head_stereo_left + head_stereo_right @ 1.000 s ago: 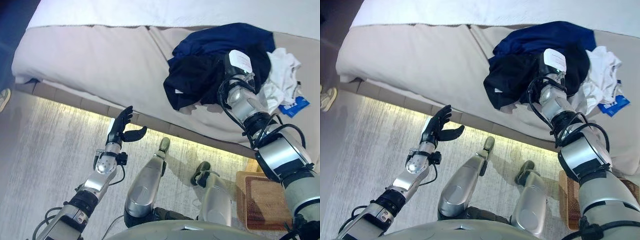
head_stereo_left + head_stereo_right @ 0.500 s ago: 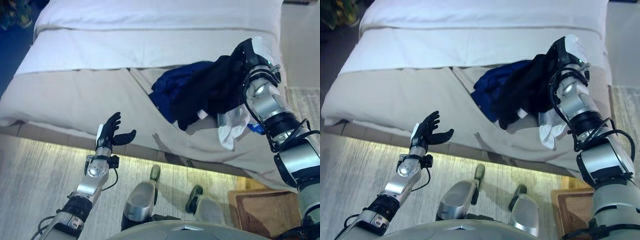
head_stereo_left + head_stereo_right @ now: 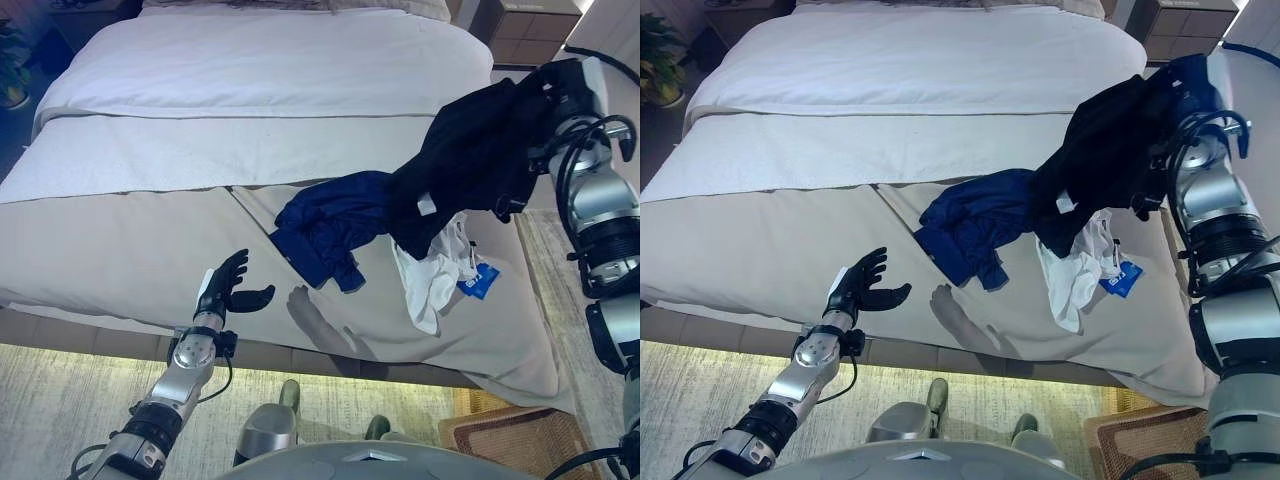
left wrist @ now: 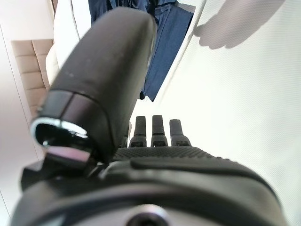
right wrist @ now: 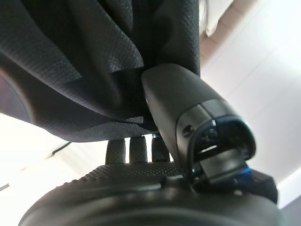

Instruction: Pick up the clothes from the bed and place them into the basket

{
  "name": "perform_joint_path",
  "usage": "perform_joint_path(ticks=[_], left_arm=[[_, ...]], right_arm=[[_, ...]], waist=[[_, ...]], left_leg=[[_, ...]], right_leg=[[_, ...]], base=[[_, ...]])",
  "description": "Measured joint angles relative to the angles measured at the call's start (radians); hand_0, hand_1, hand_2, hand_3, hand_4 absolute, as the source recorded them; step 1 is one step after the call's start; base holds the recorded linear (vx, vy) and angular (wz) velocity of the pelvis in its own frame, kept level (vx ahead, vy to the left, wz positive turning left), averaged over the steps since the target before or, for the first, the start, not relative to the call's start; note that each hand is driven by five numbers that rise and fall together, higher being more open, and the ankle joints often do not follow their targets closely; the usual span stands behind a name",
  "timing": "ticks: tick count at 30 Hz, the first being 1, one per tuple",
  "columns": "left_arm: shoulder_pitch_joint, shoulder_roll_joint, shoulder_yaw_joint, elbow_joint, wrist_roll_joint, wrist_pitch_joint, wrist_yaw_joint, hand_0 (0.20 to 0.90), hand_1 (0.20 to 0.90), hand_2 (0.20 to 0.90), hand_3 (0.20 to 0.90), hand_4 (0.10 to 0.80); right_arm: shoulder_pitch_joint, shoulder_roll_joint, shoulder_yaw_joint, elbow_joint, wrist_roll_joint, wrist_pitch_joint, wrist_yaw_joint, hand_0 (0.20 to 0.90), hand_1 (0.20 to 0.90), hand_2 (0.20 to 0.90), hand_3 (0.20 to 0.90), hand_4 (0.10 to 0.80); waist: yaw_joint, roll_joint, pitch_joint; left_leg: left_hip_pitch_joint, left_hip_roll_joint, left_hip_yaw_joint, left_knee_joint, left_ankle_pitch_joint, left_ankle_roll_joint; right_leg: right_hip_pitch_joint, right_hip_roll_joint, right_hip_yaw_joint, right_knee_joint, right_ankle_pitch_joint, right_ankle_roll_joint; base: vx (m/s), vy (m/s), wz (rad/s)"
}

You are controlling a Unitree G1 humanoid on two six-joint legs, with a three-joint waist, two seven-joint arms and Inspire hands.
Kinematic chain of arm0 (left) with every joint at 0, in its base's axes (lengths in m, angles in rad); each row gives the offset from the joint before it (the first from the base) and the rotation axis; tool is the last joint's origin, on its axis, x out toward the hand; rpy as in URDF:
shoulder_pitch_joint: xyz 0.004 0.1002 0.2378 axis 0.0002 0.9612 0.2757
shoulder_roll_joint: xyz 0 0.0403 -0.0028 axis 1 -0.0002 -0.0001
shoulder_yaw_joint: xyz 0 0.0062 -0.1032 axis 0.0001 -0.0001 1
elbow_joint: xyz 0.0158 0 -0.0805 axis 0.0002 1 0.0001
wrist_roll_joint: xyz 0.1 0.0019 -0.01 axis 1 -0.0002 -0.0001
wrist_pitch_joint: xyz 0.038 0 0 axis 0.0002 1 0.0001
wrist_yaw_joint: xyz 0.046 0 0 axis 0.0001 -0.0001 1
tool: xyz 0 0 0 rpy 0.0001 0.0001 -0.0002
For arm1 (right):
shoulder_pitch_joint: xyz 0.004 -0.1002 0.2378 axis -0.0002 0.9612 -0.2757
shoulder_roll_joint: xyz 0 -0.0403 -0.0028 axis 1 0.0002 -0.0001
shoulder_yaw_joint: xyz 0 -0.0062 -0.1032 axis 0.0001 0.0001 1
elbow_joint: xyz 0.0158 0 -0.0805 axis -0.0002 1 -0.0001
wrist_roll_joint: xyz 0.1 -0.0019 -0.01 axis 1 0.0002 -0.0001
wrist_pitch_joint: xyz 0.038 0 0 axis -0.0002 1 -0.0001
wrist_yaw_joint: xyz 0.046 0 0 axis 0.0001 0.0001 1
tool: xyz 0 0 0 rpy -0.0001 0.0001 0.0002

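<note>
Black garment [image 3: 470,165] is held raised above the bed [image 3: 250,120] by the right hand [image 5: 178,113], thumb and fingers pinched on the cloth.
It hangs free, judged ready for carrying to the basket [image 3: 510,440] on the floor. Blue garment [image 3: 330,225] and white garment [image 3: 430,280] are left on the bed. Left hand [image 3: 225,292] is kept idle, fingers spread, by the bed edge.

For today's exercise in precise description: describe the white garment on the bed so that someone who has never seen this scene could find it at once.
Start at the wide bed with its beige cover and go to its near right part, where clothes lie together. The crumpled white cloth garment lies there, right of the dark blue garment and below the black garment lifted by the right hand. It alone is white, with a small blue tag beside it.
</note>
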Motion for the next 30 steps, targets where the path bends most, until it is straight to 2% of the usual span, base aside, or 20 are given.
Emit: perform_joint_path(ticks=[5, 9, 13, 18, 26, 28, 30], left_arm=[[0.0, 0.001, 0.0, 0.009, 0.005, 0.0, 0.0, 0.9, 0.9, 0.9, 0.9, 0.8], [-0.001, 0.008, -0.003, 0.009, 0.044, -0.001, -0.017, 0.9, 0.9, 0.9, 0.9, 0.8], [-0.003, 0.044, -0.039, 0.009, 0.088, -0.002, -0.049, 0.9, 0.9, 0.9, 0.9, 0.8], [-0.016, 0.055, -0.052, 0.012, 0.11, -0.002, -0.085, 0.9, 0.9, 0.9, 0.9, 0.8], [-0.055, 0.054, -0.082, 0.048, 0.16, -0.001, -0.119, 0.9, 0.9, 0.9, 0.9, 0.8], [-0.071, 0.054, -0.087, 0.062, 0.169, -0.001, -0.119, 0.9, 0.9, 0.9, 0.9, 0.8], [-0.091, 0.056, -0.092, 0.083, 0.17, -0.001, -0.117, 0.9, 0.9, 0.9, 0.9, 0.8]], right_arm=[[-0.027, -0.047, 0.0, 0.0, 0.011, 0.0, -0.018, 0.3, 0.3, 0.3, 0.2, 0.1], [-0.032, -0.085, 0.0, -0.043, 0.013, 0.0, -0.031, 0.3, 0.3, 0.3, 0.2, 0.1], [-0.032, -0.115, -0.01, -0.076, 0.028, 0.0, -0.032, 0.3, 0.3, 0.3, 0.2, 0.1], [0.046, -0.116, -0.126, -0.108, 0.029, 0.002, -0.053, 0.3, 0.3, 0.3, 0.2, 0.1], [0.167, -0.131, -0.218, -0.107, 0.03, 0.024, -0.067, 0.3, 0.3, 0.3, 0.2, 0.1], [0.2, -0.143, -0.238, -0.107, 0.037, 0.024, -0.063, 0.3, 0.3, 0.3, 0.2, 0.1], [0.249, -0.159, -0.283, -0.107, 0.049, 0.026, -0.046, 0.3, 0.3, 0.3, 0.2, 0.1]], waist=[[-0.007, -0.001, 0.0], [-0.039, -0.004, -0.001], [-0.079, -0.005, -0.001], [-0.136, -0.006, -0.001], [-0.242, -0.006, -0.001], [-0.262, -0.006, -0.001], [-0.286, -0.006, -0.001]], left_leg=[[0.02, 0.003, 0.028, -0.015, 0.0, 0.0], [0.031, 0.003, 0.05, -0.023, 0.0, 0.0], [0.042, 0.002, 0.092, -0.024, 0.0, 0.0], [0.055, 0.002, 0.148, -0.024, -0.001, 0.001], [0.067, 0.01, 0.228, -0.025, -0.001, 0.002], [0.067, 0.014, 0.24, -0.025, -0.002, 0.003], [0.068, 0.019, 0.274, -0.025, -0.002, 0.003]], right_leg=[[0.001, 0.001, 0.03, -0.005, 0.003, -0.001], [-0.005, 0.0, 0.056, -0.005, 0.003, -0.001], [-0.017, -0.002, 0.104, -0.005, 0.013, 0.012], [-0.036, -0.003, 0.164, -0.005, 0.023, 0.012], [-0.077, 0.007, 0.269, -0.005, 0.048, 0.019], [-0.084, 0.011, 0.28, -0.005, 0.051, 0.018], [-0.102, 0.02, 0.313, -0.005, 0.063, 0.02]], base=[[0.036, -0.017, -0.16], [0.034, 0.004, -0.17], [0.006, 0.034, -0.31], [-0.006, 0.035, -0.36], [-0.012, 0.029, -0.37], [-0.006, 0.01, -0.26], [-0.007, -0.008, -0.45]])
